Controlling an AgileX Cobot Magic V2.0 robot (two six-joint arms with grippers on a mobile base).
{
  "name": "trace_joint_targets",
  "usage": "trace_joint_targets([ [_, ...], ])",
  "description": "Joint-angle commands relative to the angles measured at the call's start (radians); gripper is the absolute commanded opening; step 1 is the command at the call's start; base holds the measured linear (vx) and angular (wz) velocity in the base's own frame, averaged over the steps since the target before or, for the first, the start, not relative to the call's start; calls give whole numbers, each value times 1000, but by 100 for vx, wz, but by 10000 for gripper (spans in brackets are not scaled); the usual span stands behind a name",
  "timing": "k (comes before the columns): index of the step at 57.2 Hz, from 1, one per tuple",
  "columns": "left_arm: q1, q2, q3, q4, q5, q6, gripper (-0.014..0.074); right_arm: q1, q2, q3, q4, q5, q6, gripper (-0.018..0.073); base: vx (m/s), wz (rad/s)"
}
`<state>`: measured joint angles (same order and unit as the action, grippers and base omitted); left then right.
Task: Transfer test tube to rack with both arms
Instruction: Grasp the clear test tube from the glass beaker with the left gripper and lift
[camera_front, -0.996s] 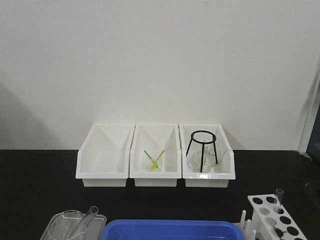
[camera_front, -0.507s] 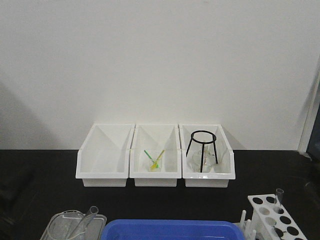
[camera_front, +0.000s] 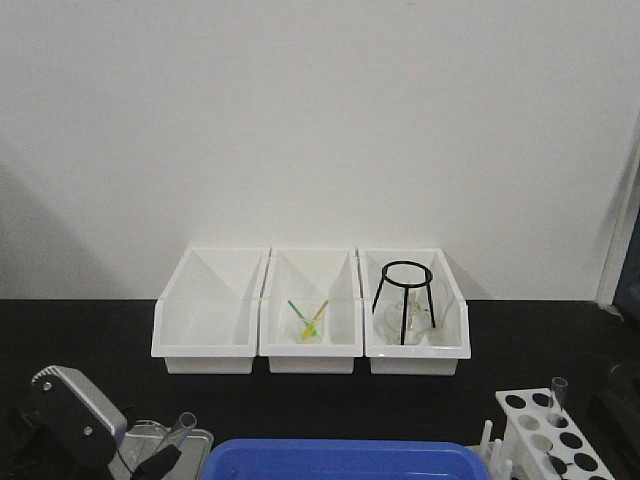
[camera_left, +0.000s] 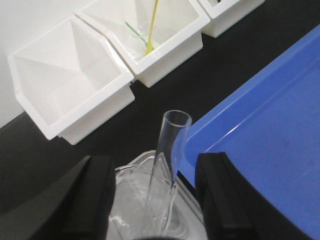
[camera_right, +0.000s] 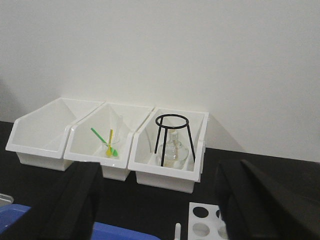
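Currently my left gripper (camera_left: 157, 165) is spread wide around the test tube (camera_left: 172, 145). In the left wrist view one black finger (camera_left: 92, 197) sits to each side of the glass with a clear gap on both, so neither touches it. The tube leans with its open rimmed mouth up and its lower end down inside the wide clear beaker (camera_left: 127, 200), which sits on a grey tray (camera_front: 300, 410) just left of the blue tray (camera_left: 260, 140). From the front camera, the left arm (camera_front: 70, 425) shows at the near-left corner, right by that beaker.

My right gripper (camera_right: 160, 172) is also wide open with nothing between its fingers; in its wrist view they are only dark blurs at the lower left and lower right. The white rack (camera_front: 550, 435) stands at the near right, well apart from the beaker, with the blue tray between them. A second test tube (camera_front: 557, 395) stands upright in one of the rack's far holes.

Across the far side of the tabletop sit three white bins (camera_front: 205, 320) in a row. The middle one holds green and yellow sticks (camera_front: 310, 320), and the right one holds a black wire tripod (camera_front: 404, 300) standing over a glass flask (camera_right: 172, 152).
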<state>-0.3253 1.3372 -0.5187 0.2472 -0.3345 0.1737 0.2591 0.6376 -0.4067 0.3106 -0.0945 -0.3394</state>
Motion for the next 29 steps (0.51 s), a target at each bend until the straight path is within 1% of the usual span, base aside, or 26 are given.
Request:
trace_joint_targets([
  [1,-7,29,-25,34,-151,-18,484,1,2,-32,-5,-95,-11,515,0,0],
  [4,-7,55,-25,46,-185,-22,479,1,2,-32,-5,-105,-11,515,0,0],
  [12,-7,117,-27,44,-272,-21,459,1,2,-32,-5,-138,-11,515,0,0],
  [26,-6,188,-28,41,-366,-16,407,1,2,-32,-5,-149,-11,515,0,0],
  [29,-6,198,-36,35,-366,-10,396,1,2,-32,-4,-149,-11,515,0,0],
])
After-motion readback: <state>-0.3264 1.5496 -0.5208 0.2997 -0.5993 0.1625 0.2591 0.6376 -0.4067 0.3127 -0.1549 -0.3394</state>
